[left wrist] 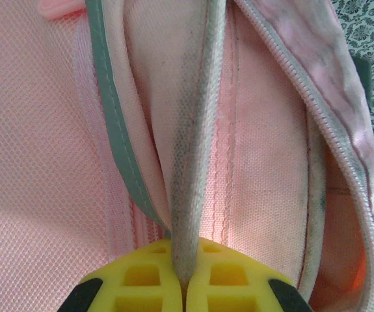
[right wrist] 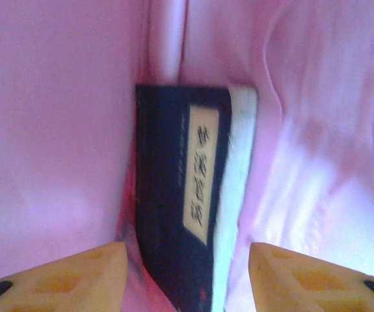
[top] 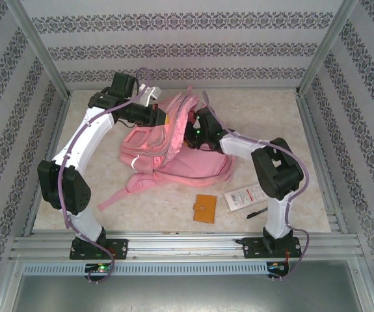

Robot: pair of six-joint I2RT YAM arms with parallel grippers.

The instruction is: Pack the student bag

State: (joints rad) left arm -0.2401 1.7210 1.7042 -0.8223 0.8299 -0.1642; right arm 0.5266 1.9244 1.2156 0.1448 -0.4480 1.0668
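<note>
While the large soft pink fabric backpack (top: 167, 146) lies mid-bench (top: 271, 117) toward the far edge, the left tool (left wrist: 185, 279) pinches a fold of its fabric. The right tool (right wrist: 187, 260) is spread either side of a dark blue book (right wrist: 173, 214) already inside. A tan wallet (top: 205, 208), white packet (top: 245, 197) and black pen (top: 257, 212) near the near-right corner seem left to pack.

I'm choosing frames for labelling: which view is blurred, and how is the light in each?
Right wrist: soft and smeared, label on the dark book unreadable, everything tinted pink by light through the student bag. Left wrist: fabric weave crisp, washed out at lower left. Top external: sharp, evenly lit.
</note>
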